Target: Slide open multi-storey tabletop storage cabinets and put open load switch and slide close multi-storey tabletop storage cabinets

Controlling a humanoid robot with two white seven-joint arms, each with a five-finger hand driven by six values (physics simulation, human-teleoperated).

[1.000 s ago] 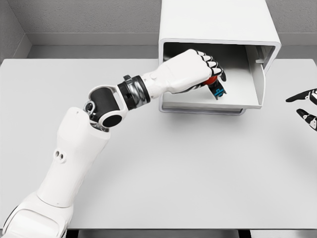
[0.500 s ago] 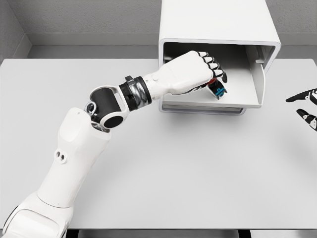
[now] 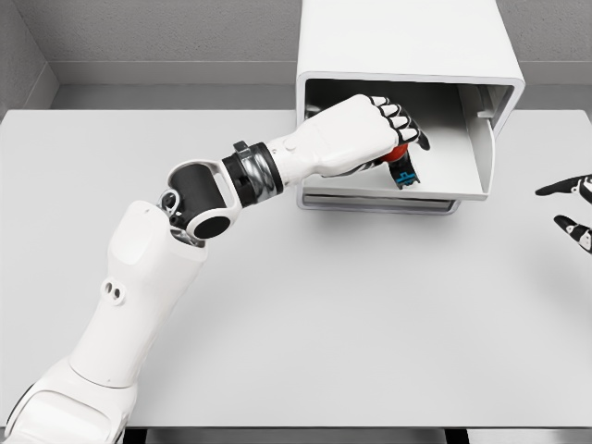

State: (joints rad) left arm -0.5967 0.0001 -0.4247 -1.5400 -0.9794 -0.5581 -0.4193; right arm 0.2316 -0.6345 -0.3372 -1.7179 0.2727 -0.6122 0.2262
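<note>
Load switch, red and black with a blue mark, sat inside the open drawer of the white cabinet, gripped by my left hand with fingers curled around it. My right hand hovered over the surface at the right edge, fingers spread and holding nothing.

A white storage cabinet stands at the surface's far edge, its drawer slid open. The load switch, red, black and blue, hangs tilted inside the drawer.

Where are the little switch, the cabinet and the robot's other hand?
load switch (image 3: 403, 172), head view: its dark and blue lower body.
storage cabinet (image 3: 398, 37), head view: its flat top.
right hand (image 3: 572, 208), head view: between its spread fingers.
</note>
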